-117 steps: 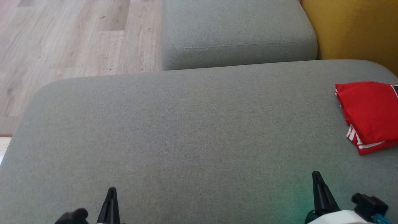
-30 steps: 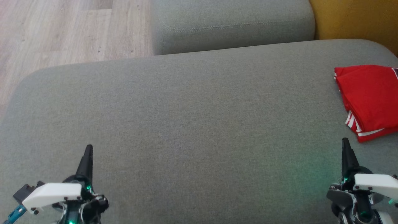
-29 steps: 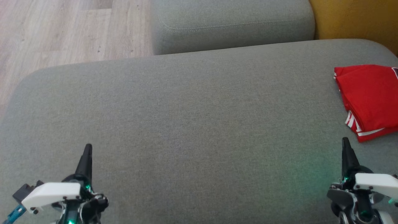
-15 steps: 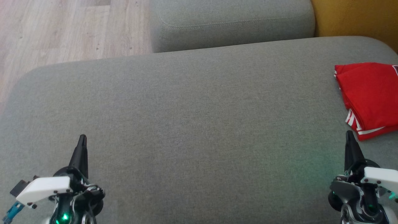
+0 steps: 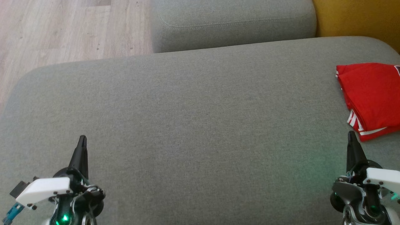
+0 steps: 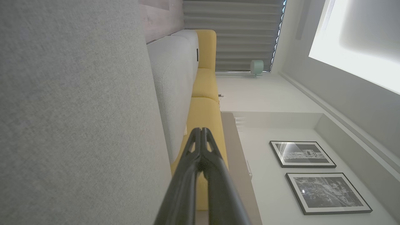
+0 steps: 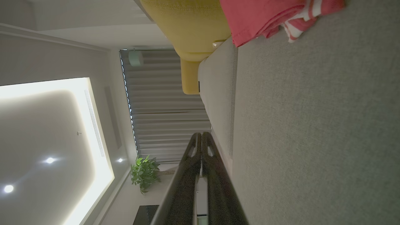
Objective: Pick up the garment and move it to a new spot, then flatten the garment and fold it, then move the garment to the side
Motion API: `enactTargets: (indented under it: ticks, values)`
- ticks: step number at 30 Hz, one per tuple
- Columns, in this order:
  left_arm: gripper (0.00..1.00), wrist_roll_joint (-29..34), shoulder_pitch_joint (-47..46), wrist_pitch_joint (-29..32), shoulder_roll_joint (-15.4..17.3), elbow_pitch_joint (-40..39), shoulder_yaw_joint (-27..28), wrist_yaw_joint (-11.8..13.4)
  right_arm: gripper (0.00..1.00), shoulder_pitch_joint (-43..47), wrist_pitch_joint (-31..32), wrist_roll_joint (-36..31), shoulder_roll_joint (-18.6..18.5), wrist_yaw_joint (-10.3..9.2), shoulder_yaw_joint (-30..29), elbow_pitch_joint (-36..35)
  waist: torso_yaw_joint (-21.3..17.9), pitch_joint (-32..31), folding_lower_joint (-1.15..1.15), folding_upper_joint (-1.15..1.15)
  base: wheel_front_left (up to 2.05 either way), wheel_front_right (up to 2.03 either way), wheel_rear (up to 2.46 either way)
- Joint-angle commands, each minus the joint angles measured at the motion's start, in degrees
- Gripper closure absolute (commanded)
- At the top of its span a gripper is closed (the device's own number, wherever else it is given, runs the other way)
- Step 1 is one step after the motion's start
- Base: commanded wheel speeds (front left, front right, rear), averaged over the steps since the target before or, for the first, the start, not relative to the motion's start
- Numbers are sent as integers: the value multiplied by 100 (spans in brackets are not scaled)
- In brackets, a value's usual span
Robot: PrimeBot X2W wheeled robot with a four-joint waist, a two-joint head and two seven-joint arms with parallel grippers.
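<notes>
The garment point(image 5: 372, 97) is red with white stripes and lies folded at the right edge of the grey sofa seat point(image 5: 193, 125); it also shows as a red heap, the garment point(image 7: 265, 17), at the top of the right wrist view. My right gripper point(image 5: 351, 137) is shut and empty, its tip just below the garment's near corner, apart from it. Far to the left, my left gripper point(image 5: 82, 140) is shut and empty over bare seat. In the wrist views, both the left gripper point(image 6: 200, 131) and the right gripper point(image 7: 200, 136) have their fingers pressed together.
A second grey cushion point(image 5: 234, 22) lies beyond the seat, with a yellow sofa part point(image 5: 359, 18) at the far right. Wooden floor point(image 5: 62, 28) lies past the seat's far left edge. The seat's wide middle is bare fabric.
Since a few seconds ago, both arms have come further up into the head view and spread apart. In the last half second nothing has visibly moved.
</notes>
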Motion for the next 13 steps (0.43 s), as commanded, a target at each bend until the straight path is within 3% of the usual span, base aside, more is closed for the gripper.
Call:
enactTargets:
  ticks: [1, 13]
  values:
    - [100, 18, -299, 49, 57, -158, 207, -42, 100, -267, 37, 11, -48, 44, 102, -220, 0, 0, 0, 0, 0, 0, 0]
    - [100, 40, -301, 69, 39, -156, 233, -42, 100, -269, 53, -6, -34, 44, 83, -218, 0, -1, 0, 0, 0, 0, 0]
